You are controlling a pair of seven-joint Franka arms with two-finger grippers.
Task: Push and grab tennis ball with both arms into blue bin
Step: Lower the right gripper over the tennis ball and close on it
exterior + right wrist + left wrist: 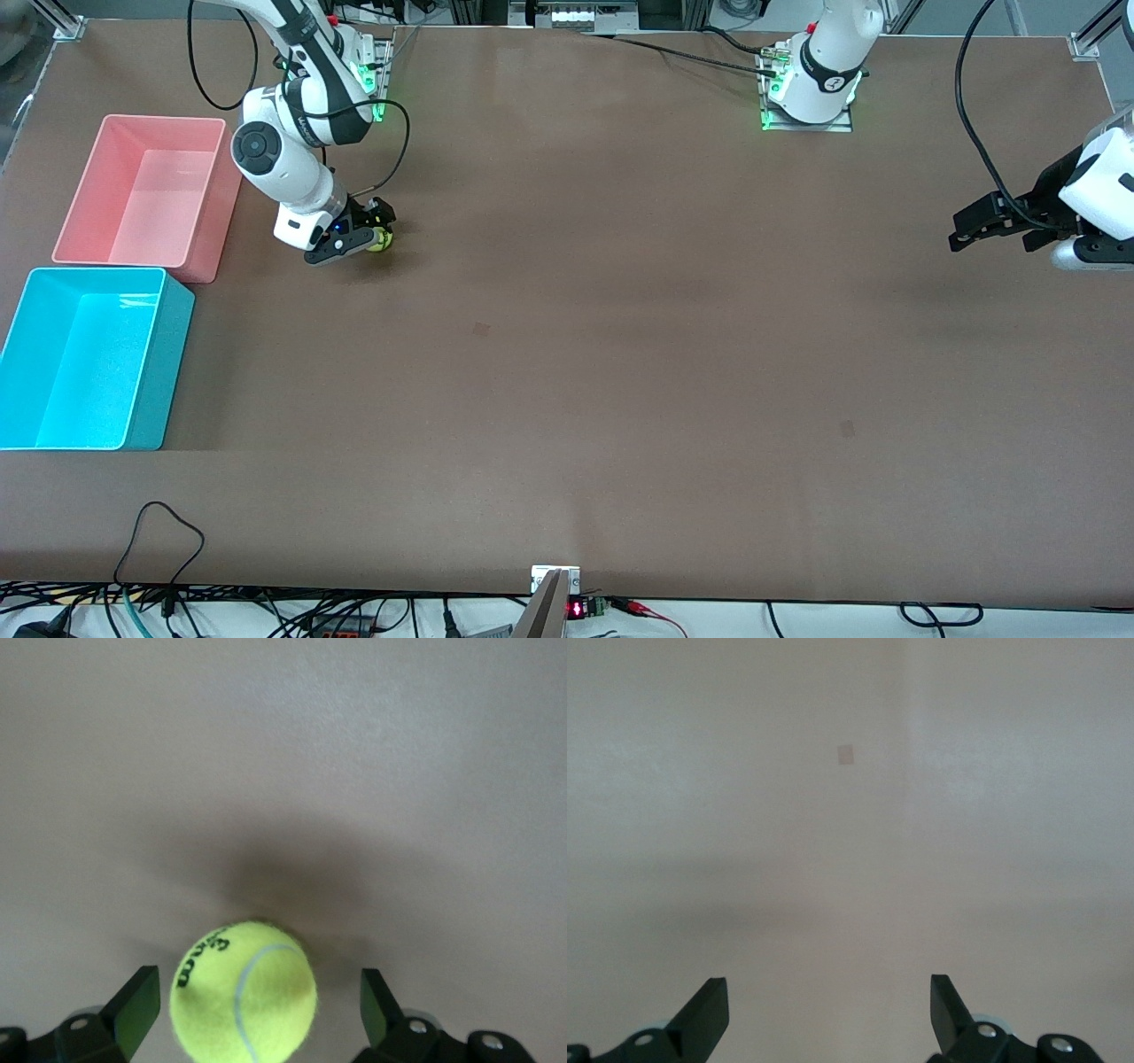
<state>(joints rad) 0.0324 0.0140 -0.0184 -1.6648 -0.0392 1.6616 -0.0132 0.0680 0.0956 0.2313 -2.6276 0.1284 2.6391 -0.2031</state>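
**Right gripper straddles the tennis ball near the bins' end of the table**

Front view: the right arm (pixel 283 151) bends down from its base at the robots' edge, and the right gripper (pixel 368 241) sits low at the brown table (pixel 620 354), with the tennis ball (pixel 381 239) at its fingertips. The ball lies toward the right arm's end of the table, closer to the robots' edge than to the camera's edge. At that end, the pink bin (pixel 146 190) stands near the corner by the robots, and the blue bin (pixel 89 359) stands just beside it, nearer to the camera. The left arm (pixel 1099 190) waits over the opposite end, its left gripper (pixel 961 235) raised over bare tabletop.

Left wrist view: the left gripper (pixel 829 1010) has its fingers spread wide, nothing between them, only tabletop below.

Right wrist view: the right gripper (pixel 260 1010) is spread around the tennis ball (pixel 244 992); one finger (pixel 137 1005) is very close to it, the other stands clear with a gap.
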